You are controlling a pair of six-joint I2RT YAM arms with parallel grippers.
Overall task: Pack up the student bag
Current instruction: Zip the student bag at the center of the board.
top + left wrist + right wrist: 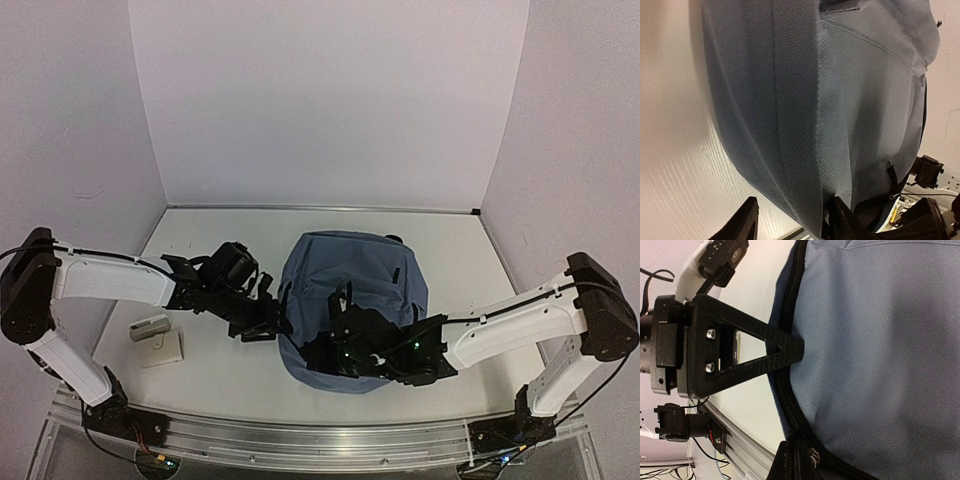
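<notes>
The slate-blue student bag (352, 292) lies flat in the middle of the table. My left gripper (268, 322) is at the bag's left edge. In the left wrist view its jaws (792, 224) stand apart, with a fold of the bag's fabric (805, 125) between them; one finger (845, 220) touches the fabric. My right gripper (335, 347) is over the bag's near left corner. In the right wrist view it (797, 462) is shut at the black zipper (785, 390), on the metal zipper pull (813, 456). The left gripper's finger (740, 350) shows beside the zipper.
A small grey object (150, 326) and a beige flat item (163, 349) lie on the table left of the bag, under the left arm. An aluminium rail (300, 440) runs along the near edge. Walls enclose the table's back and sides.
</notes>
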